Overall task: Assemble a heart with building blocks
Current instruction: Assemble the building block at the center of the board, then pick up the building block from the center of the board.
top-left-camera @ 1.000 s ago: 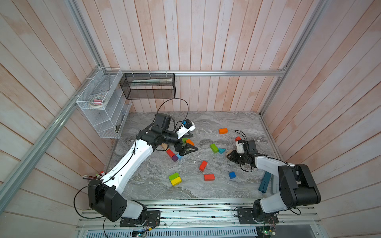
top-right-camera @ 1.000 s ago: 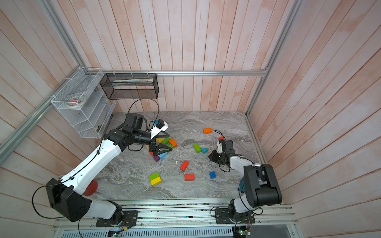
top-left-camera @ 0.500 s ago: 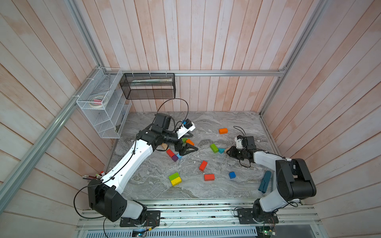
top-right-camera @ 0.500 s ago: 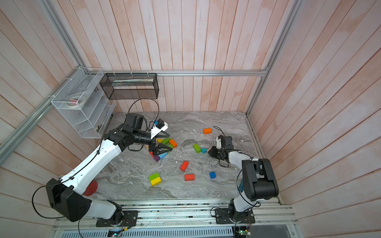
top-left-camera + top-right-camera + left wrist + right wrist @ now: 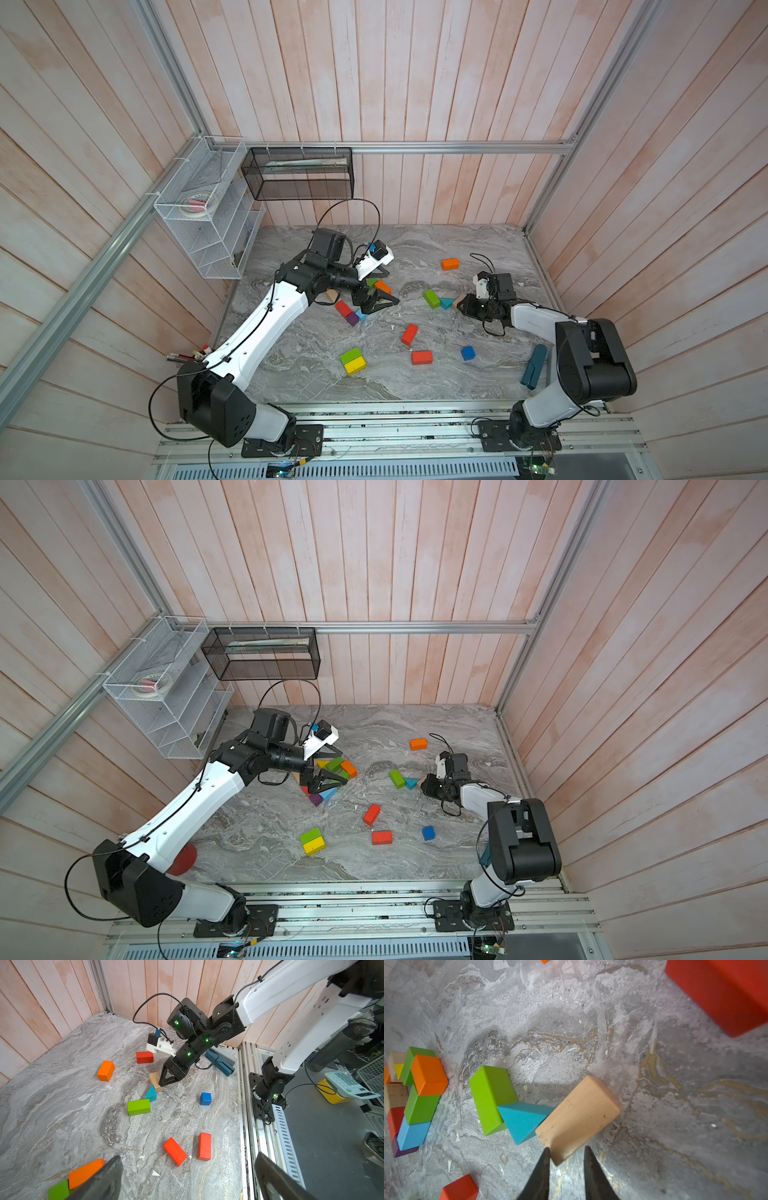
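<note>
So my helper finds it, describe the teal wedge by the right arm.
On the grey marble tabletop, look ahead of the right arm's tool. The teal triangular wooden wedge lies between a green wooden brick and a plain tan wooden brick, the trio's only triangle.

The tabletop [image 5: 654,1022] is grey marble, clouded with white and veined in tan-gold, and the walls [image 5: 415,83] are pale planks with a blotchy pink wash. One tan brick [image 5: 579,1118] is bare, speckled wood; the teal wedge [image 5: 523,1120], lime-green brick [image 5: 490,1095], red brick [image 5: 726,991] and blue cube [image 5: 205,1098] are painted in flat, solid colour. So are the orange brick [image 5: 428,1074], green brick [image 5: 420,1109], light-blue block [image 5: 413,1134], purple block [image 5: 400,1152] and yellow brick [image 5: 355,366].
</note>
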`<action>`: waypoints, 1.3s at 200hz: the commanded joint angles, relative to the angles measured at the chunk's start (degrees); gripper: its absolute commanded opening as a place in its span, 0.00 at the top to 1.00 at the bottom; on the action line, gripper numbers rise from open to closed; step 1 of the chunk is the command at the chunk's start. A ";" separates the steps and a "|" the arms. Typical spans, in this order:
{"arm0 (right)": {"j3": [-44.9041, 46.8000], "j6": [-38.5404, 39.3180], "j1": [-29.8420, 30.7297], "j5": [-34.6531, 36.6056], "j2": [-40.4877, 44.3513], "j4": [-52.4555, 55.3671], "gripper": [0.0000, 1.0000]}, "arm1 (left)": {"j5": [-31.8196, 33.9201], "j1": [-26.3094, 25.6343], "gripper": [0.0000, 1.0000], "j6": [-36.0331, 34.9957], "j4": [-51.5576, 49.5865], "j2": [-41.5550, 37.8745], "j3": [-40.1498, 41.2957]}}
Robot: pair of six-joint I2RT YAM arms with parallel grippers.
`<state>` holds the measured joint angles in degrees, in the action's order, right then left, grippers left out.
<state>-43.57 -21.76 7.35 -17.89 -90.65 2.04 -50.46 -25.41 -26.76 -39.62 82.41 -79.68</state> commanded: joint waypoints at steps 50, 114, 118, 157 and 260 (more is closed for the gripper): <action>-8.57 6.05 0.14 3.64 1.47 4.53 0.65 | -0.08 -0.05 0.00 1.54 2.14 -0.82 1.19; -24.22 12.80 0.18 6.65 -10.05 8.68 0.41 | -1.04 -0.17 0.00 1.97 2.53 -0.68 1.28; -25.26 13.77 0.21 7.17 -10.99 9.34 0.39 | -1.05 -0.18 0.00 2.00 2.54 -0.72 1.23; -32.85 20.93 0.28 9.12 -17.64 12.64 0.28 | -1.43 -0.15 0.00 1.97 2.55 -0.61 1.27; -48.45 24.40 2.04 12.00 -31.51 17.14 0.08 | -1.66 -0.20 0.00 1.98 2.44 0.24 1.06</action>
<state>-88.31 2.00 8.84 -7.11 -119.20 16.53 -50.74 -25.41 -25.23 -38.04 82.41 -79.35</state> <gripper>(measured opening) 0.914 0.998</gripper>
